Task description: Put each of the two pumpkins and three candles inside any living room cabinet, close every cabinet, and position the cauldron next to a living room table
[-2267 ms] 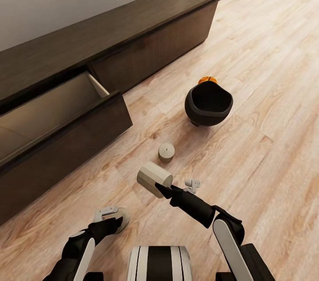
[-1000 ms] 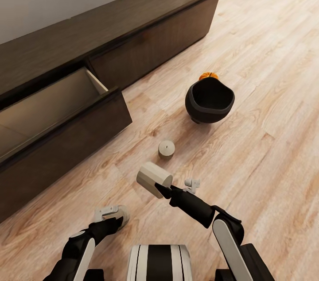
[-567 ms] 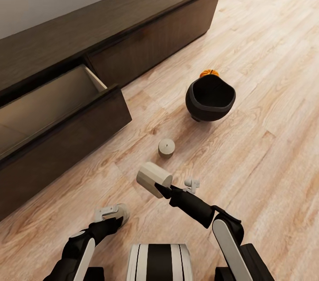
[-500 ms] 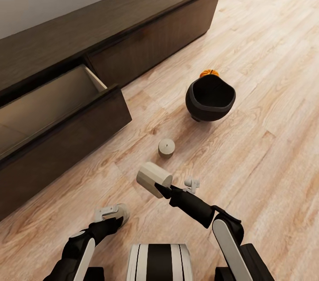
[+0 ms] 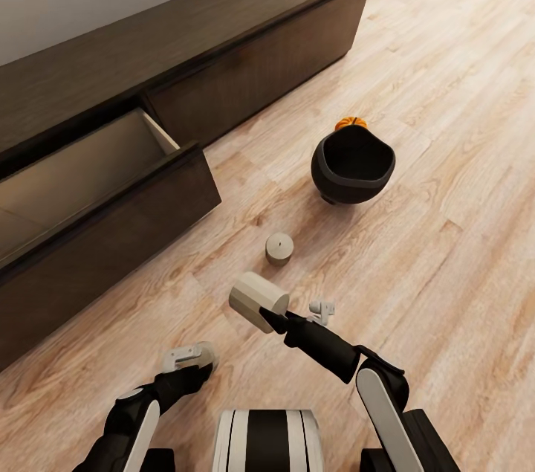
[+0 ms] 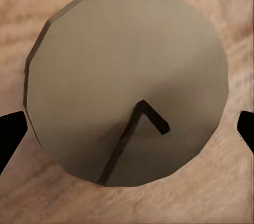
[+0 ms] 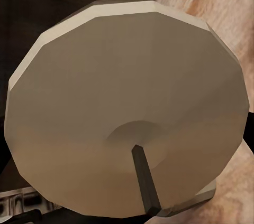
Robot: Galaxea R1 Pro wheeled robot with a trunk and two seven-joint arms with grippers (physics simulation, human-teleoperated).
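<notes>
Holding a beige candle clenched in my right hand; left hand over another candle, fingers apart, released.

The floor under me is pale, grained wood planking with a soft sheen. The cabinet is dark brown matt wood; its open drawer is paler inside. The cauldron looks matt black. The candle in my right gripper is smooth, waxy beige, like the standing candle.
</notes>
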